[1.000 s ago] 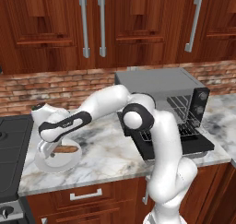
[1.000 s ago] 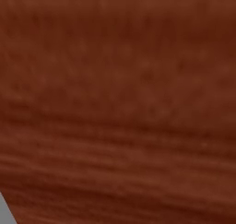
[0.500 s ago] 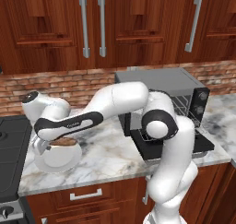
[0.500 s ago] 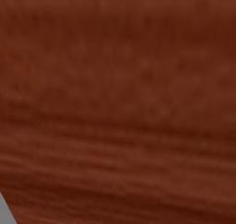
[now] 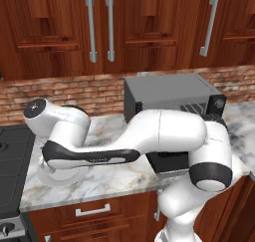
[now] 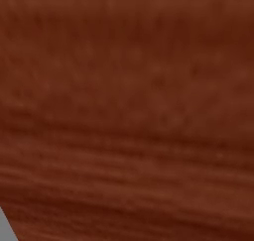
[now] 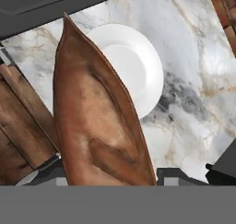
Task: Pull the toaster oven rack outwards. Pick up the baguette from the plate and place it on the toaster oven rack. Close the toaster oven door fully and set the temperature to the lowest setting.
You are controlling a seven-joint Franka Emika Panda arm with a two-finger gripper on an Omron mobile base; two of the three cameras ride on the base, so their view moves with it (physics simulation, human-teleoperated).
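Golden-brown crust, matte and scored with a darker slash, marks the baguette [image 7: 99, 121], which rises large and tapered to a point in the hand view, its lower end down at the gripper; the fingertips show on either side of the loaf, so the jaws appear to be clamped on it, though the contact itself cannot be seen. Behind the loaf lies the plate [image 7: 140, 66], a smooth round white disc with a shallow rim, resting on the marble counter [image 7: 193, 94], whose pale surface is veined in grey and tan. The baguette is apart from the plate, lifted above it.

In the left base view the glossy white arm [image 5: 164, 134] stretches leftward across the counter, its dark-banded forearm low over the plate [image 5: 50, 176], of which a curved white edge shows beneath it. The toaster oven [image 5: 169, 94], a boxy dark grey appliance, stands against the brick backsplash [image 5: 74, 94], with its toaster oven door [image 5: 172, 161] folded down flat behind the arm. Reddish wood cabinets [image 5: 149, 27] with brushed metal bar handles hang above.
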